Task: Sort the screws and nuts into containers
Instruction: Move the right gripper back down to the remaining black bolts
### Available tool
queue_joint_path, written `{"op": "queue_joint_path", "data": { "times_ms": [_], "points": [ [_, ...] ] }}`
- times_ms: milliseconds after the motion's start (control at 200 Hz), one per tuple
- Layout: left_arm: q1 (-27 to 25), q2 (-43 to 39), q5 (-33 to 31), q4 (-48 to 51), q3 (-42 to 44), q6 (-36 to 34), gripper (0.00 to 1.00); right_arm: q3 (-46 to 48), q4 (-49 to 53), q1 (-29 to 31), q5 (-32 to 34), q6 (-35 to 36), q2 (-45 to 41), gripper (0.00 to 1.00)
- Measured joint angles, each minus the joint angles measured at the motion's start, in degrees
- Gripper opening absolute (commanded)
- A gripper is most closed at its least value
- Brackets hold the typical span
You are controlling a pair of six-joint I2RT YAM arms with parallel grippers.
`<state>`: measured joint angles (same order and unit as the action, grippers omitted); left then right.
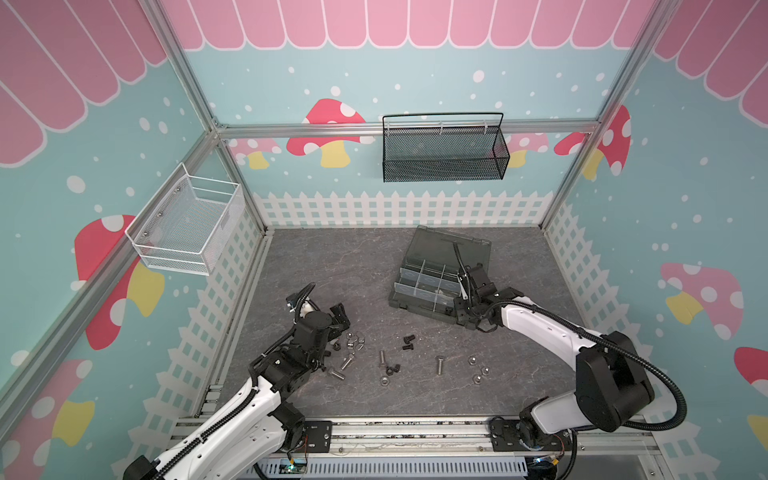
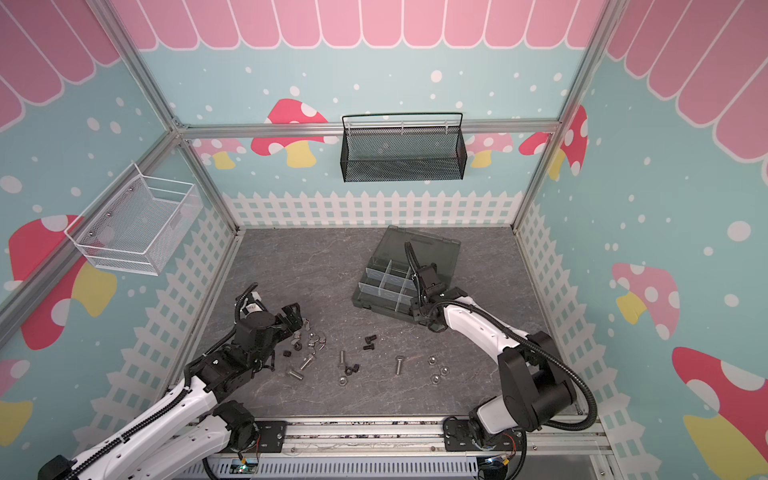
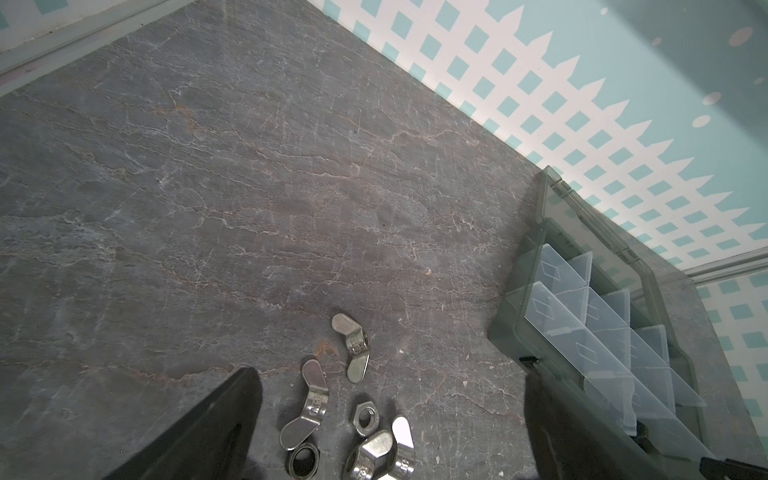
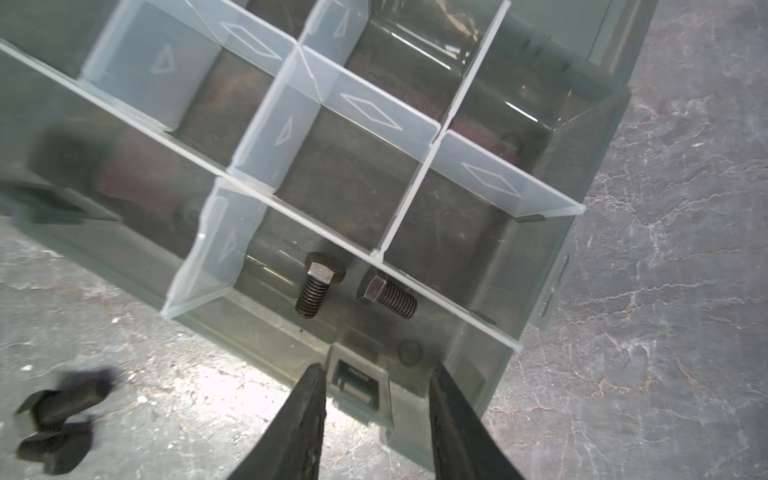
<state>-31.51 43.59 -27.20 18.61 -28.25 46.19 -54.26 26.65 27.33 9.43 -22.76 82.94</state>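
Currently the right gripper (image 4: 376, 370) is hovering at the near right corner of the open box (image 1: 409, 304), its two fingers standing apart with nothing between them. Just past its fingertips, two black screws (image 4: 318, 286) are lying close together, not touching, on the floor of the right-end compartment in the near row. The lid (image 1: 440, 247) is leaning open behind the compartments, toward the back wall. The left gripper (image 3: 390, 372) is hanging low over the table (image 1: 332, 266), well apart from the box, with its fingers spread wide and gripping nothing. Below it, silver wing nuts (image 3: 353, 347) and a silver hex nut (image 3: 358, 424) are lying in a loose cluster. In both top views the other pieces are sitting scattered on the table between the two arms: loose black screws (image 1: 408, 341) paired near the middle, silver screws (image 1: 439, 365) lying flat and spread out on both sides of them, and three silver nuts (image 1: 471, 359) grouped near the right arm
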Motion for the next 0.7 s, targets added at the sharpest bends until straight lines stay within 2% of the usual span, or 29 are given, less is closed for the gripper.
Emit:
{"op": "queue_joint_path", "data": {
  "times_ms": [200,385,700],
  "points": [
    [0.00,0.07,0.00,0.00,0.11,0.24,0.99,0.31,-0.15,5.01,-1.18,-1.70,-4.28,0.45],
    [0.00,0.55,0.02,-0.02,0.13,0.90,0.99,0.31,-1.84,12.81,-3.21,-3.80,-2.93,0.46],
    [0.04,0.72,0.26,-0.09,0.50,1.62,0.99,0.26,-5.40,19.85,-6.16,-6.01,6.38,0.67]
  ]
}}
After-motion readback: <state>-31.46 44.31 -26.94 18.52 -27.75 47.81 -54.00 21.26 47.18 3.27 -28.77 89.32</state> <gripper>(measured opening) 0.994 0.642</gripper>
